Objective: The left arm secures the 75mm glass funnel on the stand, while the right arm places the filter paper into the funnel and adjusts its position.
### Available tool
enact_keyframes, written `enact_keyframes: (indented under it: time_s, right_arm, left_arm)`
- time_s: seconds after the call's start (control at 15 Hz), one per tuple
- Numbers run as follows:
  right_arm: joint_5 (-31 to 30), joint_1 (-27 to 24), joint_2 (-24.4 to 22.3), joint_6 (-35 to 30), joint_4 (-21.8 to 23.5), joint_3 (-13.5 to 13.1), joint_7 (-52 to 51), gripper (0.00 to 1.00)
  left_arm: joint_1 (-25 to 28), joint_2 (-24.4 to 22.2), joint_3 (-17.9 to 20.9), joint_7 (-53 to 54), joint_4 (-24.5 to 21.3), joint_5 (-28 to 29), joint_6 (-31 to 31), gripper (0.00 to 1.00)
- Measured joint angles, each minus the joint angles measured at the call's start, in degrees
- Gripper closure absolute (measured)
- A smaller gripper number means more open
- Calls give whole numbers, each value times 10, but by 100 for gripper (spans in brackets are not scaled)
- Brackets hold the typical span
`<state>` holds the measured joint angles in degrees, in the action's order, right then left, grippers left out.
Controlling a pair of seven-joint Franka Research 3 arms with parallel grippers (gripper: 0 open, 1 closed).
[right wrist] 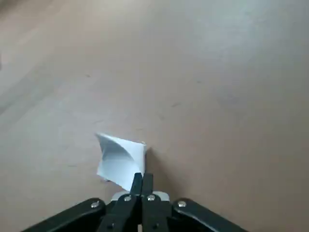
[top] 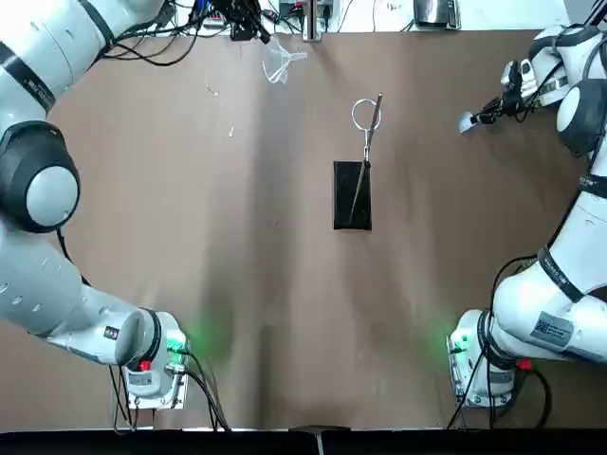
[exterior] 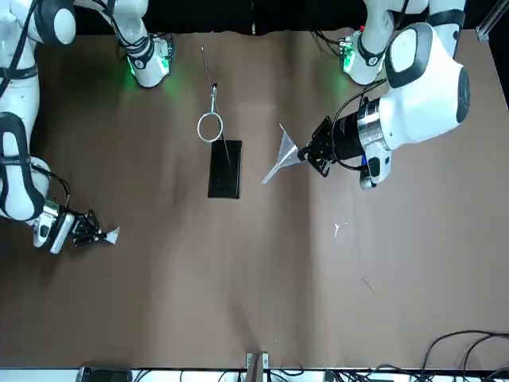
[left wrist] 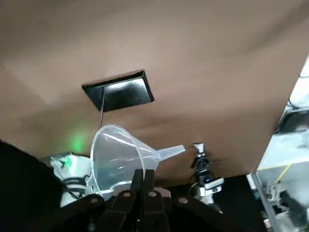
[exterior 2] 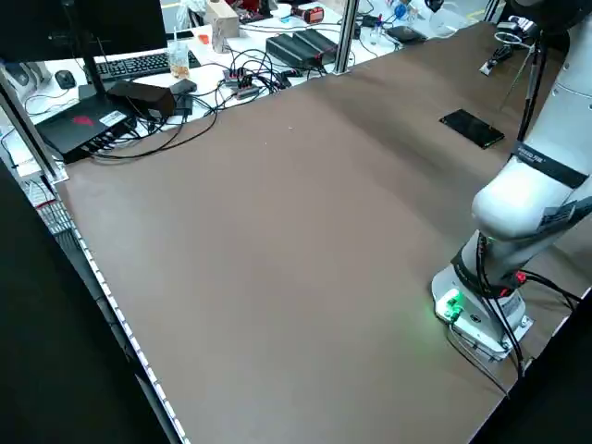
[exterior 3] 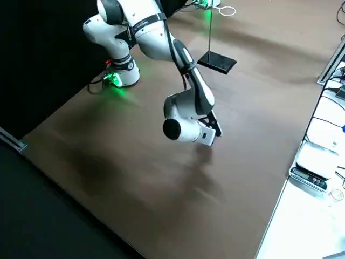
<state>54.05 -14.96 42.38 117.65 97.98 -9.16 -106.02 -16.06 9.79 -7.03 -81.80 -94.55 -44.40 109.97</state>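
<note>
— Even overhead light is falling across the table [top: 190, 237]; soft shadows are pooling along its near edge, and green lamps are glowing at both arm bases.

— In the left wrist view the glass funnel [left wrist: 120, 159] is showing pale glare, and the far background is blurring.

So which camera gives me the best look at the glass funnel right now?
The left wrist view: the glass funnel sits large in it, rim pinched in the left hand, with the stand beyond. The front view shows the funnel smaller, beside the stand; the top view shows it faintly at the table's far edge. Neither side view shows it.
</note>
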Motion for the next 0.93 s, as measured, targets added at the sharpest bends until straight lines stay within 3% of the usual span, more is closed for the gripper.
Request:
enact_keyframes:
  time_s: [0.33, 0.6, 0.93]
  right_arm:
    - [-24, -12, -19, -93, -13, -19, 50, 99]
    - [-193, -10, -101, -185, -55, -20, 221, 99]
    - [-300, 21, -157, -288, -106, -19, 366, 99]
  left_arm:
    - [-4, 0, -7, -118, 14, -2, -4, 97]
    - [-2, 0, -9, -142, 14, -90, -13, 97]
    - [-1, 0, -9, -214, 16, -142, -28, 97]
